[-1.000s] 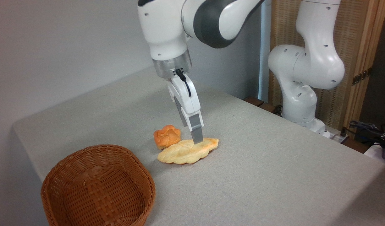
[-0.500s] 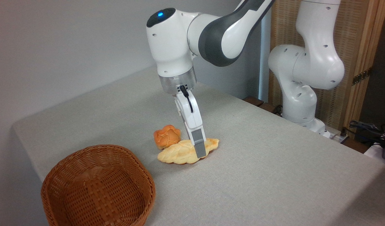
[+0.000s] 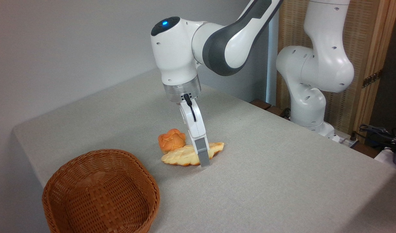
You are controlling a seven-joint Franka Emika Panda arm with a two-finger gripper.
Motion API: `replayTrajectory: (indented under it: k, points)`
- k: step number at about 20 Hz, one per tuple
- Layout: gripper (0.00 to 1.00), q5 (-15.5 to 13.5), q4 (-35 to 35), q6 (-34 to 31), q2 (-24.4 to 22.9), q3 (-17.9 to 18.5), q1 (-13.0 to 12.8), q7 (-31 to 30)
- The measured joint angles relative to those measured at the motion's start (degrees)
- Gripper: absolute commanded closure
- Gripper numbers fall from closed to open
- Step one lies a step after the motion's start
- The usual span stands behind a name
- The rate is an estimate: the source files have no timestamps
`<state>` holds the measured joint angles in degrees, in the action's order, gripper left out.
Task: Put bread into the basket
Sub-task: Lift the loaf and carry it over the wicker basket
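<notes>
The bread (image 3: 181,157), a long pale-yellow braided loaf with toasted tips, lies on the grey table (image 3: 265,181) near its middle. My gripper (image 3: 203,159) points down across the loaf's right half. Its near grey finger (image 3: 202,153) covers the loaf's front edge and its tip reaches the tabletop. The far finger is hidden behind it. The loaf looks narrower and tipped up, between the open fingers. The reddish-brown wicker basket (image 3: 101,154) stands at the front left, apart from the loaf and with nothing inside.
A small round orange-brown bun (image 3: 171,139) sits right behind the loaf's left part, touching or nearly touching it. The arm's white base (image 3: 309,106) rises at the table's back right. Cables (image 3: 379,132) lie beyond the right edge.
The gripper came down from just above the loaf until its fingers straddle it at table level. The loaf has since tipped up and looks narrower. Bun and basket stayed put.
</notes>
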<state>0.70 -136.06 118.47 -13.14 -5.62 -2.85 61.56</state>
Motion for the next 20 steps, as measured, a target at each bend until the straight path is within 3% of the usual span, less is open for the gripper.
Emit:
replayTrajectory:
  k: [2, 5, 9, 14, 17, 20]
  points:
    - [0.60, 0.0, 0.0, 0.0, 0.1, 0.0, -0.1, 0.0]
    - [0.72, 0.0, 0.0, 0.0, 0.3, 0.0, -0.6, 0.0]
    - [0.73, 0.0, 1.3, -1.5, 0.2, 0.0, -0.6, 0.0]
    - [0.72, -0.4, 16.0, -19.1, 0.6, 1.9, -0.5, 0.0]
    - [0.71, -5.2, 24.4, -20.4, 3.6, 3.6, -0.3, -0.7]
    - [0.66, -8.7, 34.5, -20.2, 11.4, 3.9, -0.2, -8.0]
